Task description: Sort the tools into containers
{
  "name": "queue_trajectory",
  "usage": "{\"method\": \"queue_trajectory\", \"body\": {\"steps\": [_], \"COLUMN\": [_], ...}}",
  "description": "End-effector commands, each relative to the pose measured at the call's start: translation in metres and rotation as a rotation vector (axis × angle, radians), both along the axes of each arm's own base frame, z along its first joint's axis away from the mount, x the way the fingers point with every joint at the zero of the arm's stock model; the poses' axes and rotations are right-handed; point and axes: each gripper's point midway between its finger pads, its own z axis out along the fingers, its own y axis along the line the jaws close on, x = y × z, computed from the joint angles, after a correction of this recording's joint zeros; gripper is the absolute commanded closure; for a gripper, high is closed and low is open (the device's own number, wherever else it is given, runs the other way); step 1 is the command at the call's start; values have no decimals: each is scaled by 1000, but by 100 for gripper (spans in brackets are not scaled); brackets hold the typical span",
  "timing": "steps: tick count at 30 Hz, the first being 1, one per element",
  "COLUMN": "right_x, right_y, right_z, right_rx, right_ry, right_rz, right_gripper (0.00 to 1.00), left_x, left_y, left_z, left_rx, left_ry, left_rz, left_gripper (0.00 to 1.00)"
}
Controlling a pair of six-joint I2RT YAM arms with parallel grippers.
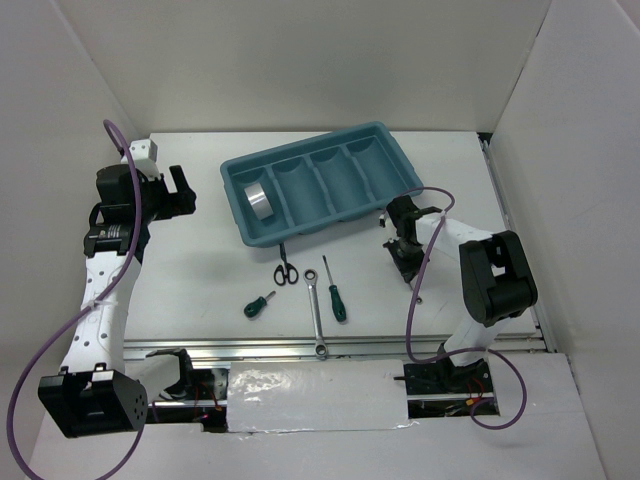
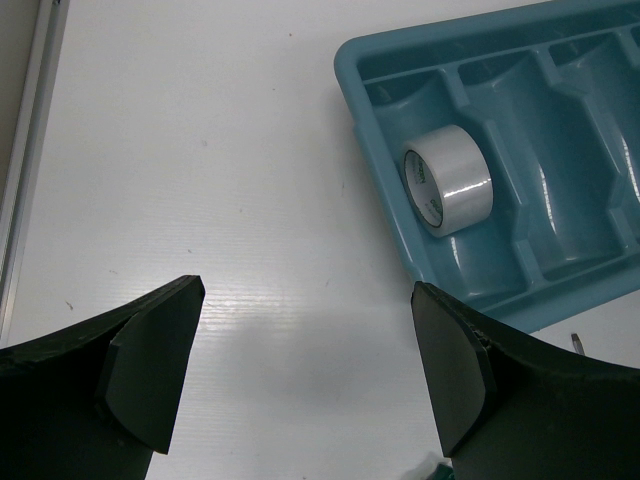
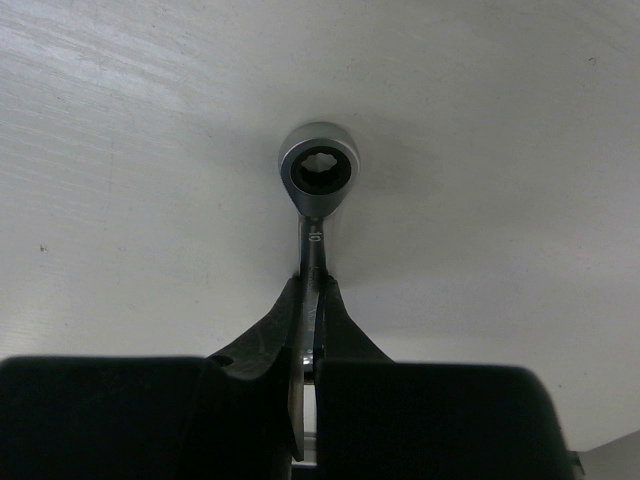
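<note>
Short silver ring-ended wrench [image 3: 318, 180], in front of the teal-blue plastic tray's right end: rigid, light, likely slippery. Right gripper [image 3: 312, 300] clamps its thin shank; left gripper [image 2: 305, 340] released.

The short wrench [image 3: 318, 180] in my right fingers [image 3: 265, 345] carries a small stamp on its shank that seems to read 10. Green print inside the tape roll [image 2: 455, 180] is too small for me to read.
</note>
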Motion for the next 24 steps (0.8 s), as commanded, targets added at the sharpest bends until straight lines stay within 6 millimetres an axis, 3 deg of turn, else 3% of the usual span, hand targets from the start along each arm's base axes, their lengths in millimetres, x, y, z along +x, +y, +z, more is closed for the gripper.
{"method": "queue_trajectory", "body": {"steps": [1,4,11,13,15,16,17,20,24], "right_x": [-15,-13,4,5,2,-1,-7,-24,-22], "right_y": [6,8,25,28,27,24,19,11,-1], "right_z": [-7,10,97,105,99,93,84,56,36], "right_rx": [38,51,169,177,152,135,107,57,-12], "right_ry": [87,57,-151,-160,-118,-89,-49,47,56], "right_rz": [13,25,77,90,91,89,85,80,64], "right_gripper": [100,100,100,100,100,94,82,65,57], "left_x": [6,4,1,2,3,3,3,2,0], "left_y": [0,1,-2,-2,-3,-3,-3,-2,-1], "left_z": [16,17,14,12,11,12,12,14,9], "left_rx": [-2,7,1,-2,-7,-8,-7,1,1], "left_ry": [-54,-66,-72,-73,-70,-71,-69,-78,-73], "left_rz": [-5,-5,-19,-19,-19,-22,-21,-19,-12], "left_gripper": [1,1,1,1,1,1,1,1,1]}}
